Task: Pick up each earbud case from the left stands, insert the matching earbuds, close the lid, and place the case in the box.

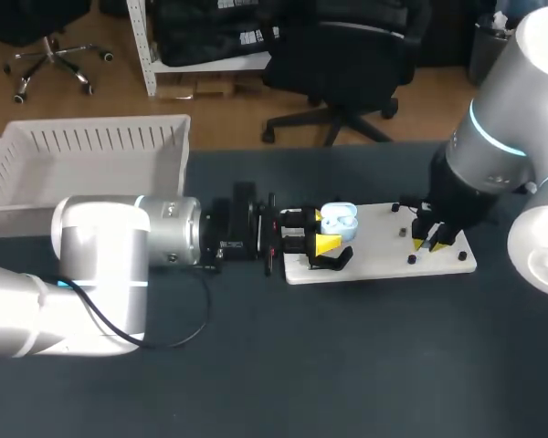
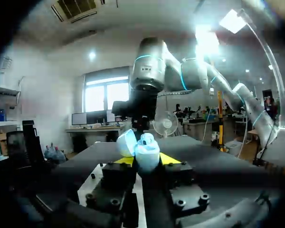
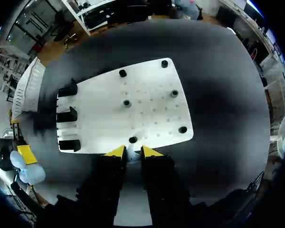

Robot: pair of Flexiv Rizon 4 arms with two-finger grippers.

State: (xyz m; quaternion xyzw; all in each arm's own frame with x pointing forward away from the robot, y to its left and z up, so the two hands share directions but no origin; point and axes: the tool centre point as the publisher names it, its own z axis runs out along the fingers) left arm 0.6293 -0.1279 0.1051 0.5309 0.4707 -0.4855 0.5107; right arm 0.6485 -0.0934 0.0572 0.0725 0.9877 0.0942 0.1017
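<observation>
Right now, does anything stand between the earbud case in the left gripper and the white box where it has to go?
Nothing visible does. Between the earbud case, held in the left gripper, and the white box there is only dark table and the left arm itself. The case's lid is open.

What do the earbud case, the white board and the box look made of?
Case: likely plastic, pale blue, smooth with soft sheen. Board: flat white sheet, matte, perhaps plastic; unclear. Box: white moulded plastic, judging by its slotted walls.
</observation>
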